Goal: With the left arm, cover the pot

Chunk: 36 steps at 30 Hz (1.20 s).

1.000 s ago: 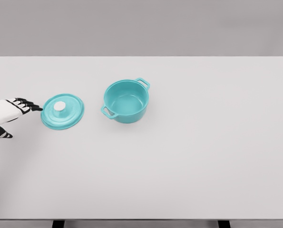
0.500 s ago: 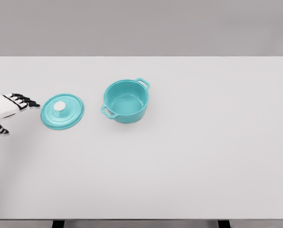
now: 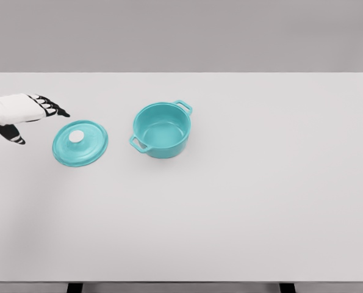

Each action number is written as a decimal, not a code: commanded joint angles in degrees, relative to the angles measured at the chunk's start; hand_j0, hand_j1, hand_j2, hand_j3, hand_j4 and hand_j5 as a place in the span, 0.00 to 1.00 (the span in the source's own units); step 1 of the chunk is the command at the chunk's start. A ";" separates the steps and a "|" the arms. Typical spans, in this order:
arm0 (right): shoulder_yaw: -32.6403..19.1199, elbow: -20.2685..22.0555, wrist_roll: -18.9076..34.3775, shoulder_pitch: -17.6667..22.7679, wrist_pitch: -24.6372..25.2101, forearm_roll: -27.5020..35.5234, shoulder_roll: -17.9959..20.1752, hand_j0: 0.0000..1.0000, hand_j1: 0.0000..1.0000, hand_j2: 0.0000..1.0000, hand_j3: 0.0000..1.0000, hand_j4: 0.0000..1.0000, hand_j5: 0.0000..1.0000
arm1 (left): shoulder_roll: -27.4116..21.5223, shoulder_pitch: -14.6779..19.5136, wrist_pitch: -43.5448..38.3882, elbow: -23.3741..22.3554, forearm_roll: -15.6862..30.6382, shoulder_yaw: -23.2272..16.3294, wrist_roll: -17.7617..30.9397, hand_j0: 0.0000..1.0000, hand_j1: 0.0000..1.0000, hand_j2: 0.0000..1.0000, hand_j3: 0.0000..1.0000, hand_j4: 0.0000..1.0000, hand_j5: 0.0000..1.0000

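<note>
The pot stands upright and uncovered on the white tabletop, left of centre, with one handle toward the far right and one toward the near left. The lid lies flat on the tabletop to the left of the pot, apart from it, with its white knob facing up. The left hand enters from the left edge and hovers to the far left of the lid, not touching it; its dark-tipped fingers are extended toward the right, loosely spread, with the thumb hanging below, and it holds nothing. The right arm is not in view. The step in hand appears to be the approach to the lid. To do it well, bring the hand over the knob, lower it straight down, and close the fingers and thumb around the knob rather than on the lid's thin rim, which likely offers little purchase while it lies flat. Avoid pushing the lid sideways during descent, since it may slide on the smooth surface. Once gripped, lift the lid level and high enough to clear the pot's rim and near handle, carry it right, centre it over the opening, and lower it squarely before releasing.
</note>
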<state>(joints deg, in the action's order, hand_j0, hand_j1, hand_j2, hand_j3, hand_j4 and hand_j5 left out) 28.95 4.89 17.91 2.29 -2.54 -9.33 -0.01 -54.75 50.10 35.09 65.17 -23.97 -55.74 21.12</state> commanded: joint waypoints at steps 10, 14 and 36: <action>-0.04 0.03 0.02 0.00 -0.01 0.01 0.01 1.00 1.00 1.00 1.00 1.00 1.00 | 8.96 4.04 -0.09 -6.19 1.38 -3.49 1.99 1.00 1.00 1.00 1.00 1.00 1.00; -0.04 0.03 0.02 0.00 -0.01 0.01 0.01 1.00 1.00 1.00 1.00 1.00 1.00 | 10.81 4.48 -0.09 -6.01 1.56 -3.49 7.18 1.00 1.00 1.00 1.00 1.00 1.00; -0.04 0.03 0.02 0.00 -0.01 0.01 0.01 1.00 1.00 1.00 1.00 1.00 1.00 | 6.85 5.36 -0.09 -2.41 7.18 -3.67 7.09 0.90 0.90 0.90 0.90 0.90 0.90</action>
<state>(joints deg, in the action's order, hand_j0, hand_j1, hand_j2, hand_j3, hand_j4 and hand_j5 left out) 28.94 4.91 17.91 2.37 -2.54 -9.33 -0.01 -47.80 55.46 35.12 62.70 -17.20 -59.52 28.23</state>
